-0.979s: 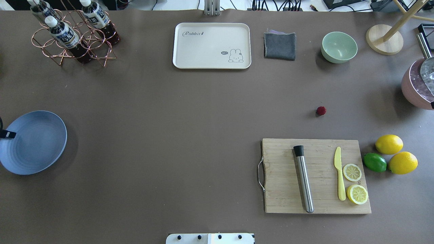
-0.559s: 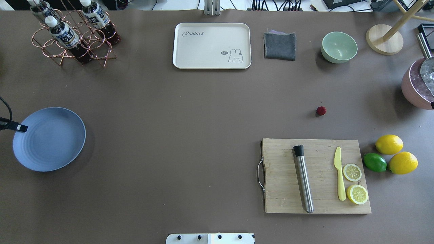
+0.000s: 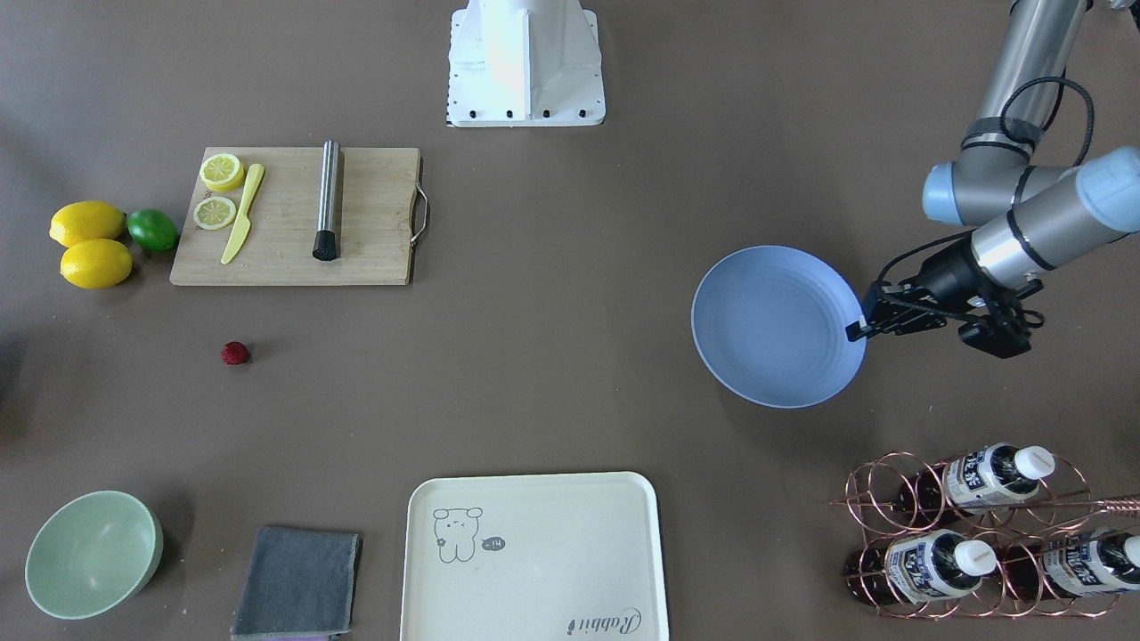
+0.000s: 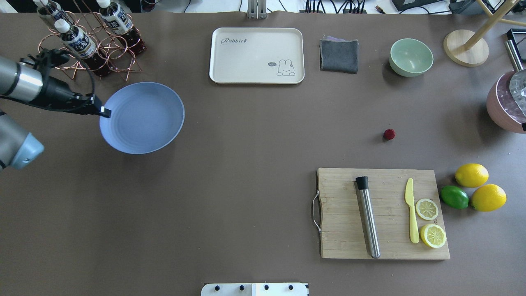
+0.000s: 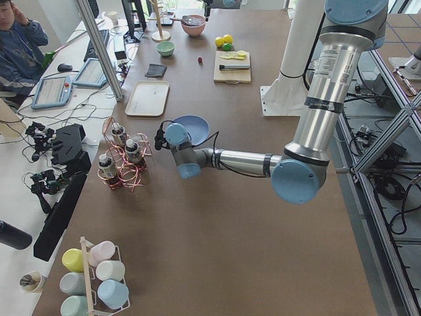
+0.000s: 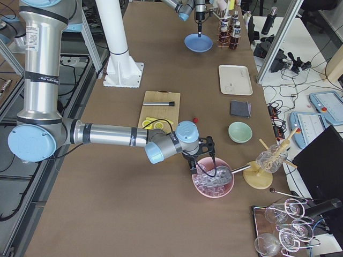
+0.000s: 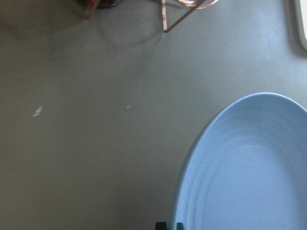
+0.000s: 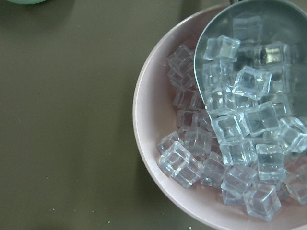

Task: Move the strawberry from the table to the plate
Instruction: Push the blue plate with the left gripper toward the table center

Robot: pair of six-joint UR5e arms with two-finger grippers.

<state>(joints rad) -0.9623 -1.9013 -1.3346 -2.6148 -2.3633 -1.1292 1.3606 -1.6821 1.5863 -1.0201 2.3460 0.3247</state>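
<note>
Well, my left fingers [image 4: 104, 112] pinch the left rim of the light-blue plate [image 4: 144, 119], holding it beside the bottle rack [image 4: 90, 53]. Far across, the strawberry [image 4: 389, 134] lies alone on the worktop [image 4: 254, 164], just beyond the cutting board [image 4: 382, 213]. My right fingers [image 6: 212, 156] hang over the ice bowl [image 6: 213, 184]; they are wide open.

One strawberry [image 4: 389, 134] and one light-blue plate [image 4: 144, 119]. Two whole lemons [image 4: 471, 174], one lime [image 4: 454, 197], two cut lemon halves [image 4: 427, 209]. One wooden cutting board [image 4: 341, 213], one yellow knife [image 4: 411, 209], one steel rod [image 4: 368, 222]. One cream tray [image 4: 254, 55], one grey cloth [image 4: 339, 55], one green bowl [image 4: 411, 56]. Three bottles [image 4: 76, 41] in one copper wire rack [image 4: 119, 61]. One pink bowl [image 8: 153, 124] with one metal scoop [image 8: 249, 28]; its ice cubes [image 8: 181, 163] are too many to count.
</note>
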